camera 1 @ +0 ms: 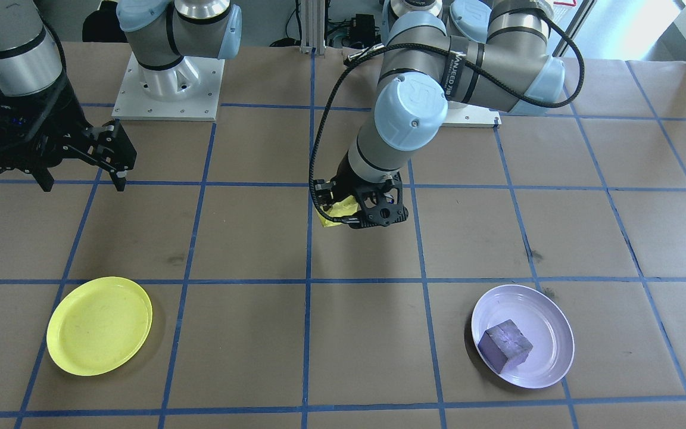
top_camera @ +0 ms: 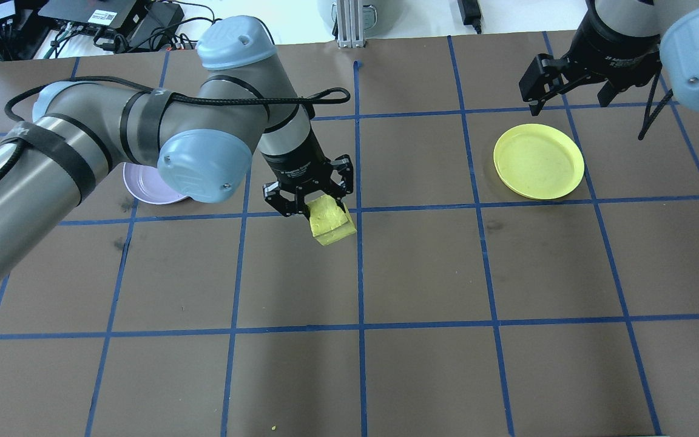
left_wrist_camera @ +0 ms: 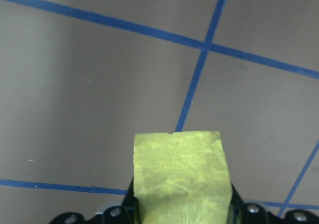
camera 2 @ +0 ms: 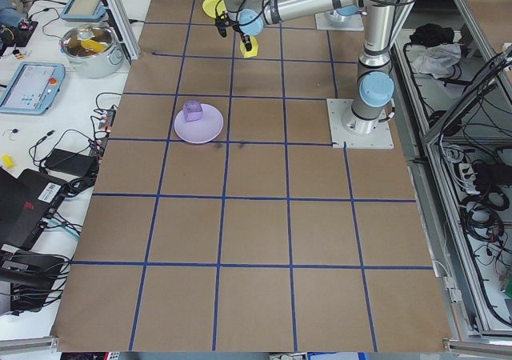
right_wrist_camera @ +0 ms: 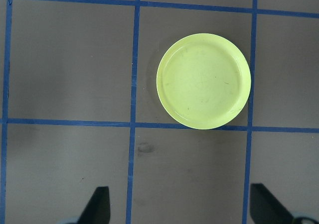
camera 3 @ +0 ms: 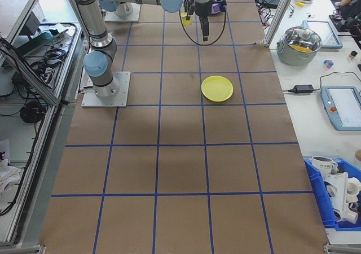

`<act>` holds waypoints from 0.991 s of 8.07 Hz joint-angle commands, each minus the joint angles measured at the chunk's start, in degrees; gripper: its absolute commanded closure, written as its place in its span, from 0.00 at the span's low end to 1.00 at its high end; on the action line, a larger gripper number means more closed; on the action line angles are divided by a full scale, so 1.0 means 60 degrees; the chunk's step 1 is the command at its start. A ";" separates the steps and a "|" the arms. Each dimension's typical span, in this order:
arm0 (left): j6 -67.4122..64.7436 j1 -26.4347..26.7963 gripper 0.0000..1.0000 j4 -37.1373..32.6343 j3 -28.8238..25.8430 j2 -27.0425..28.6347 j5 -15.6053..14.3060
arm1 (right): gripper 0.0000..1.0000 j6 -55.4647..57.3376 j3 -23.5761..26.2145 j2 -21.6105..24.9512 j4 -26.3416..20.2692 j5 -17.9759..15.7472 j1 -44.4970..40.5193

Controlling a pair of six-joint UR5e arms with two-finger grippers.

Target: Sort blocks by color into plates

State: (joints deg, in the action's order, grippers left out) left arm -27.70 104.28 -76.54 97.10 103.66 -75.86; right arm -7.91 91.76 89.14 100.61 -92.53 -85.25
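The yellow block is clamped between the fingers of the left pincer, held above the desk near the crossing of two blue tape lines. In the left wrist view the block fills the lower middle of the picture, with brown paper and a tape crossing beneath it. From the front, only a corner of it shows beside the pincer.

The purple block sits inside the lavender plate, toward the plate's side nearest the front camera. In the overhead view that plate is mostly hidden behind the left arm's elbow.

The yellow plate lies on the robot's right side of the desk, well apart from the held block, with nothing in it. The right pincer hangs above the desk just beyond the plate, its fingers spread apart and holding nothing; the right wrist view looks down on the plate with the two fingertips at the bottom edge.
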 commanded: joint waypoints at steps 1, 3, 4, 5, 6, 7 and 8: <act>-0.0085 0.0696 0.50 -0.0133 -0.0173 -0.0021 0.0017 | 0.00 0.0000 0.0000 -0.0003 0.0019 -0.0004 0.0000; -0.0071 0.0696 0.49 -0.0133 -0.0187 -0.0079 0.0032 | 0.00 0.0014 0.0000 -0.0003 0.0004 -0.0004 0.0000; -0.0071 0.0696 0.49 -0.0104 -0.0173 0.0022 0.0046 | 0.00 0.0029 0.0000 -0.0003 -0.0010 -0.0018 0.0000; -0.0013 0.0711 0.51 0.0012 -0.0144 0.0328 0.0032 | 0.00 0.0058 0.0000 -0.0003 -0.0025 -0.0018 0.0000; -0.0027 0.0754 0.52 0.0144 -0.0187 0.0693 0.0017 | 0.00 0.0059 0.0015 -0.0003 -0.0025 -0.0033 0.0015; -0.0012 0.0871 0.52 0.0493 -0.0187 0.0885 0.0032 | 0.00 0.0059 0.0015 0.0011 -0.0025 -0.0033 0.0015; 0.0031 0.1133 0.52 0.0961 -0.0202 0.1206 0.0032 | 0.00 0.0044 0.0015 0.0011 -0.0040 -0.0033 0.0015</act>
State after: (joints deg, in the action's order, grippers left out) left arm -27.82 109.16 -74.76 96.02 107.83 -75.70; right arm -7.59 91.82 89.16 100.47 -92.70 -85.19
